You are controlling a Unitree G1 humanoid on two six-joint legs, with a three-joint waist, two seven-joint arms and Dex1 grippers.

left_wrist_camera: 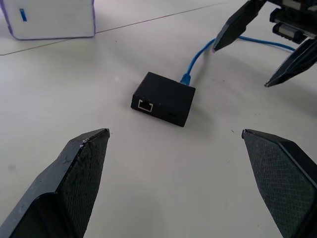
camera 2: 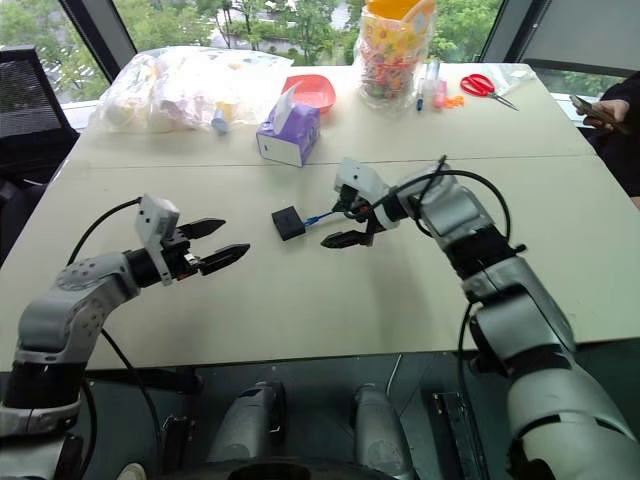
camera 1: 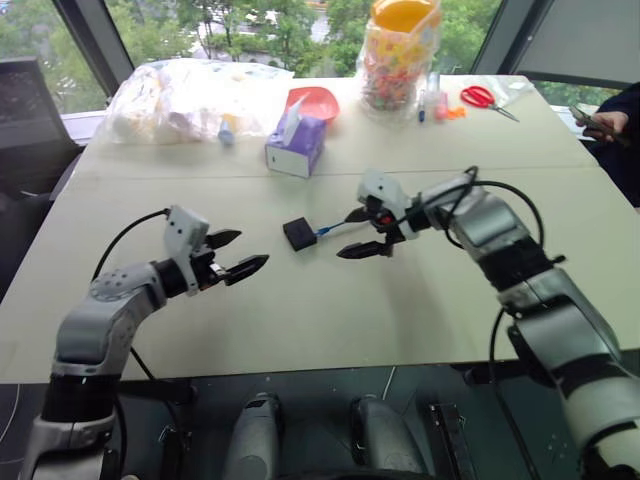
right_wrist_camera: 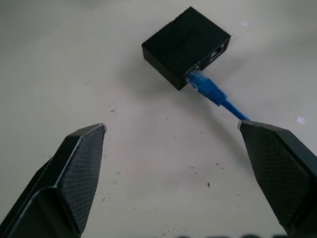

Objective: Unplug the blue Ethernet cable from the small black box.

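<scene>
Right wrist view puts my wide-open right gripper (right_wrist_camera: 171, 148) nearest the blue Ethernet cable (right_wrist_camera: 218, 97), plugged into the small black box (right_wrist_camera: 185, 44) just left.

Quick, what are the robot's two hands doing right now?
Left gripper: open, holding nothing.
Right gripper: open, holding nothing, above the blue Ethernet cable.

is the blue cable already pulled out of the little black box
No, the blue Ethernet cable still has its plug seated in the side of the small black box.
</scene>
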